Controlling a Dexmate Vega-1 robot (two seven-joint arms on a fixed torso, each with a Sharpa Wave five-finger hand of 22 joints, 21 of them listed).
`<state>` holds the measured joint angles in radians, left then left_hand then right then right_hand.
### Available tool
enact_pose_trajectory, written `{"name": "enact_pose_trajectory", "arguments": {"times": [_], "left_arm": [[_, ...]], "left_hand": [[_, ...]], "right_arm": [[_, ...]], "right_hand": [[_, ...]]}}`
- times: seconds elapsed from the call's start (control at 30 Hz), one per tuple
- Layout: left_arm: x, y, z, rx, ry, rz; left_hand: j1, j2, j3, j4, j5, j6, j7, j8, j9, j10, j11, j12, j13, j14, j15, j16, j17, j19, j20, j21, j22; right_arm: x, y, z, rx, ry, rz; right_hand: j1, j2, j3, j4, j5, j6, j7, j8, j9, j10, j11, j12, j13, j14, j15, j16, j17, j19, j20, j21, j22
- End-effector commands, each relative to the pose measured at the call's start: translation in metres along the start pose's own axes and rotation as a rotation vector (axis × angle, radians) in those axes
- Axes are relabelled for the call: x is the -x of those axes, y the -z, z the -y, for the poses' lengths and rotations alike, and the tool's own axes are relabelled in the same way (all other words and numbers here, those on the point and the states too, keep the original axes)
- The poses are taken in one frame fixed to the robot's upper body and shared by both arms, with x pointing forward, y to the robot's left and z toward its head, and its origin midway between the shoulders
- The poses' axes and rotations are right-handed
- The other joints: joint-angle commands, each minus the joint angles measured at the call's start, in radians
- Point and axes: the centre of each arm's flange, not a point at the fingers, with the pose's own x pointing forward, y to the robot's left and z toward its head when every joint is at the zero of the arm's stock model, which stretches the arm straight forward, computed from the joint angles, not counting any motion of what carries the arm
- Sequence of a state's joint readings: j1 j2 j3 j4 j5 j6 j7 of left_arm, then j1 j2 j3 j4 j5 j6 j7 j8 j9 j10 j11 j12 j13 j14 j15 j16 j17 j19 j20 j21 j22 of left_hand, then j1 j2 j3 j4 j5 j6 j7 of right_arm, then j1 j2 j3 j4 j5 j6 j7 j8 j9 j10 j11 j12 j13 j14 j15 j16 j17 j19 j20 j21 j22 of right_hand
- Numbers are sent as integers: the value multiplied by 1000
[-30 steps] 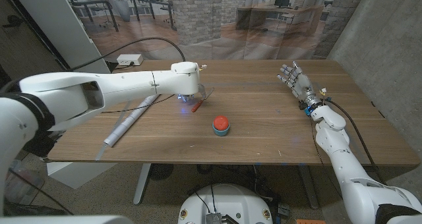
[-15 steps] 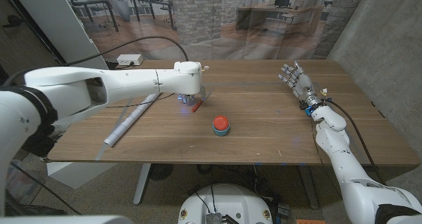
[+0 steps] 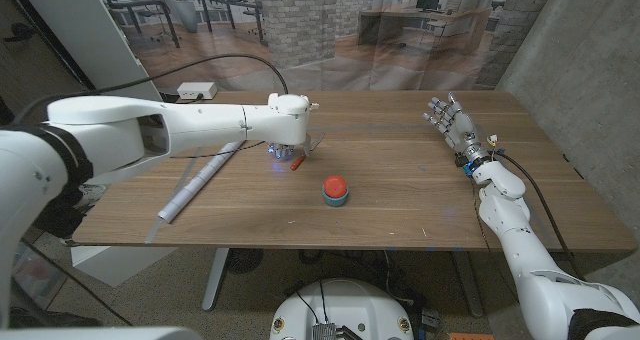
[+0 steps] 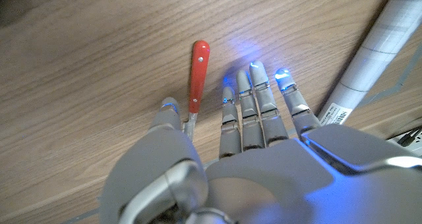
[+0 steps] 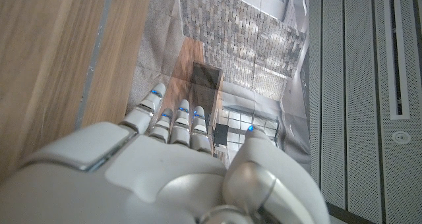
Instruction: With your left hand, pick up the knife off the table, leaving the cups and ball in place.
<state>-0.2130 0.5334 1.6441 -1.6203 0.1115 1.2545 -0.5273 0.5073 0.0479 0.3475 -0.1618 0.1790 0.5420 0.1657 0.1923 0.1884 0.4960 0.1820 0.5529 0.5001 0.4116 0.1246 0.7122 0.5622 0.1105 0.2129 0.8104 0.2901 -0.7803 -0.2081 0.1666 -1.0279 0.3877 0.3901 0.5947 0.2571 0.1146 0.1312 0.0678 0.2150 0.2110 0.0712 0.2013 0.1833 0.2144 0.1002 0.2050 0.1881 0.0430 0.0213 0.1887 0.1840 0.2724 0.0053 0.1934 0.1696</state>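
Red-handled knife [image 4: 198,72] beside open left hand [image 4: 244,128].

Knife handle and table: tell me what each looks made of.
Knife handle: likely glossy red plastic or painted wood; a smooth sheen with two small rivets. Table: wood or wood-look laminate, matte brown with long grain lines; the pictures cannot settle which.

One knife [image 4: 198,69] on the table [image 3: 400,170], red handle, lying flat. One round red and blue thing [image 3: 335,188] sits near the middle; whether it's a cup or a ball, can't tell. One long white roll [image 3: 200,181] on the left side. One small white box [image 3: 197,91] at the far left edge. Two robot hands over the table: left hand [image 4: 244,118], right hand [image 3: 450,120].
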Motion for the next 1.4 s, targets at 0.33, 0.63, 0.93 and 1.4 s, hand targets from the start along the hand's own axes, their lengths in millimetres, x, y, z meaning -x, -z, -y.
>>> {"name": "enact_pose_trajectory", "arguments": {"times": [0.33,0.63,0.93,1.4], "left_arm": [[-7,-13,4,-111,-67,-22],[-12,-21,8,-149,-42,-9],[-14,-27,9,-186,-30,0],[-20,-33,13,-264,-33,-27]], "left_hand": [[64,-9,15,-6,6,64,47,8,7,40,-35,52,35,66,-43,33,11,48,-1,29,-2],[86,-19,18,-3,4,86,47,8,8,55,-46,73,49,88,-55,38,10,67,-1,39,-6],[119,-19,27,-7,6,81,46,-1,8,43,-49,81,63,77,-59,36,14,60,-1,41,-10],[199,-31,39,-9,6,91,41,0,12,44,-63,105,85,86,-75,51,26,57,-9,49,-15]], "right_arm": [[-4,0,1,-1,18,14],[-4,0,4,2,31,20],[-5,0,6,1,44,26],[-5,1,12,1,69,41]], "right_hand": [[-13,-2,-2,8,-1,11,3,-2,5,12,2,-3,2,13,4,5,3,12,0,1,2],[-16,-3,-3,9,0,13,4,-2,5,12,4,-3,2,16,1,5,3,14,-1,2,2],[-19,-4,-4,11,0,14,5,-2,5,12,4,-4,2,18,1,6,3,15,-2,2,2],[-22,-5,-6,12,1,14,4,-3,5,14,5,-3,2,21,1,6,3,16,-2,2,2]]}}
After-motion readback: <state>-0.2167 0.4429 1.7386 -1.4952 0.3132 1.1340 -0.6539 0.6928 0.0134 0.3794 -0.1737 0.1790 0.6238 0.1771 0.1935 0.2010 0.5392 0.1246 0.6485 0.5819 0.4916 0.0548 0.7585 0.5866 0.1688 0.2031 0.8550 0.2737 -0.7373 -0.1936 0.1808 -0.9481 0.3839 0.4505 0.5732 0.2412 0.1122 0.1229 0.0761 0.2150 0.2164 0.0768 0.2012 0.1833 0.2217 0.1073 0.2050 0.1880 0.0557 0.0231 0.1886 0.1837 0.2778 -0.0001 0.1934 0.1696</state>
